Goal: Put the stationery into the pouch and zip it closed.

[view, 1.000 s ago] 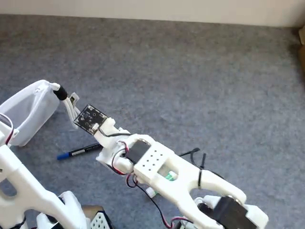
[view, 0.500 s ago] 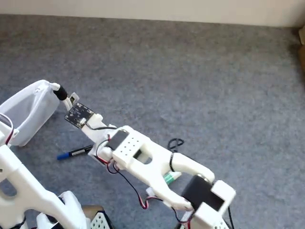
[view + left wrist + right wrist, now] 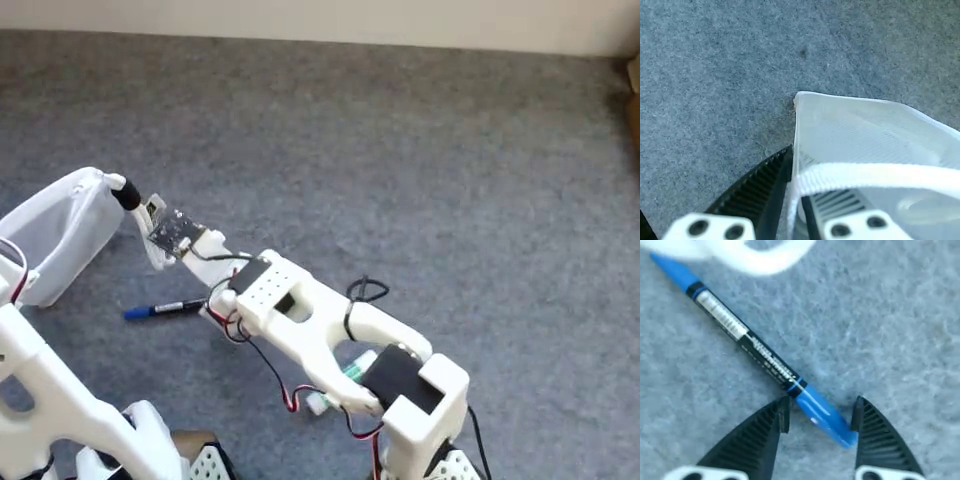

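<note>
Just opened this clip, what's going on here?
The left gripper is clamped on the rim of the white mesh pouch. The right gripper is down at the grey surface, jaws open on either side of one end of the blue pen, not closed on it. The pen lies flat beside the pouch, not yet inside it.

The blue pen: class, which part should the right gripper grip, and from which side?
Likely the black mid-barrel, from straight above, one finger on each long side. The pen lies flat on the carpet, long and thin, so only across its width fits. The open right gripper straddles its blue end; a hold nearer the middle should tip less.
</note>
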`<state>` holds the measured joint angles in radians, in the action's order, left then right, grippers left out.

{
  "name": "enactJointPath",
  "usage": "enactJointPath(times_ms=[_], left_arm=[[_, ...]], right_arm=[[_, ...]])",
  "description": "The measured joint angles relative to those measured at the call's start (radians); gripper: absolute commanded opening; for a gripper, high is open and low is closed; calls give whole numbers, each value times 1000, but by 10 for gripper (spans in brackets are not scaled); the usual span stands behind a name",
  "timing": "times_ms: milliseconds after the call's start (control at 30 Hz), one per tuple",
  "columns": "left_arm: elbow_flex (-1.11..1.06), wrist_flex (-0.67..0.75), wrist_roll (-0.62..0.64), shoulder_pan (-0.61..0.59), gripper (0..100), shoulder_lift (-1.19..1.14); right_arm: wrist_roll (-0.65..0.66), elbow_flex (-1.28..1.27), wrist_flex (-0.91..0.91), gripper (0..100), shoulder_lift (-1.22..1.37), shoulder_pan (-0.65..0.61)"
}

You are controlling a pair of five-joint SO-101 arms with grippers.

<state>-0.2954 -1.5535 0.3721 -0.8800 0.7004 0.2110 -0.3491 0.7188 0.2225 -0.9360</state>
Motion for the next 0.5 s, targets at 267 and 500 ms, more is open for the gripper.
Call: enactJointPath(times_ms=[267, 500], left_arm=[[0, 0, 0, 0, 6, 0], [0, 0, 0, 0, 6, 0]], right_arm=[[170, 0, 2, 3, 0, 71], [178, 8, 196, 3, -3, 149]])
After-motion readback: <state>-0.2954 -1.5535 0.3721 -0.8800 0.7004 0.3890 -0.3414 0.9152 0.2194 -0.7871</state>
